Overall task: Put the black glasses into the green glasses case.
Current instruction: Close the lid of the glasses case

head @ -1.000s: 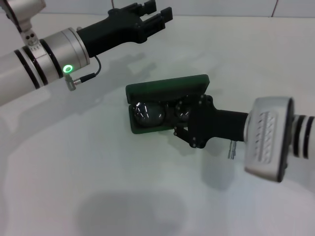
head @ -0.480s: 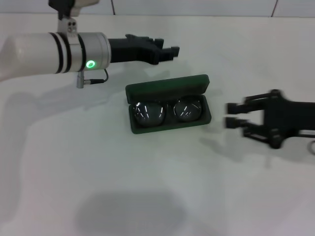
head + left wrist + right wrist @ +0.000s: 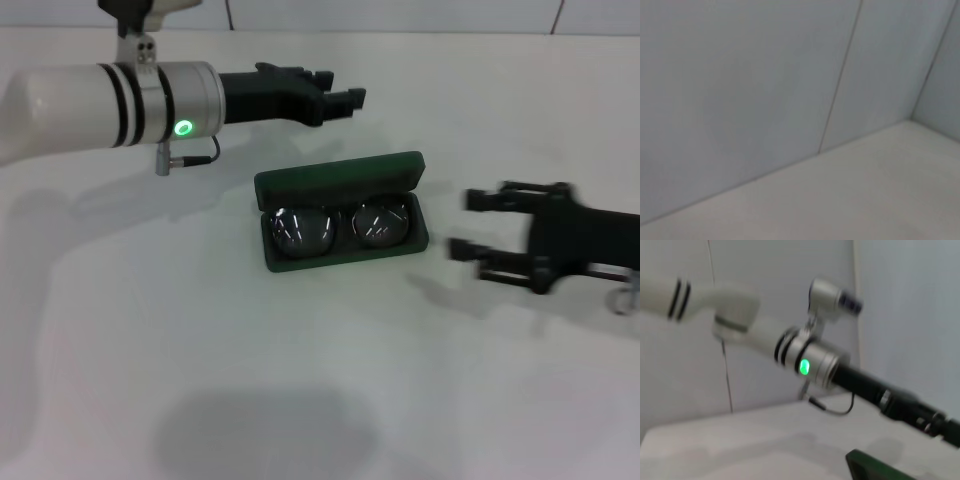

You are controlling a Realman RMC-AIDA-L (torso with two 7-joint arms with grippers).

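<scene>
The green glasses case [image 3: 338,182] lies open in the middle of the table, lid standing at the back. The black glasses [image 3: 340,227] lie inside it, lenses up. My right gripper [image 3: 463,224] is open and empty, just right of the case and not touching it. My left gripper [image 3: 345,92] hovers behind and above the case, open and empty. A corner of the case shows in the right wrist view [image 3: 867,467], with my left arm [image 3: 812,362] above it. The left wrist view shows only wall and table.
The white table [image 3: 300,380] has bare room in front of and to the left of the case. A tiled wall [image 3: 400,15] runs along the back edge. My left arm's shadow falls on the near table.
My right gripper has let go of the glasses, leaving them in the case, and has drawn back to the right. My left arm has swung lower and levelled out behind the case.
</scene>
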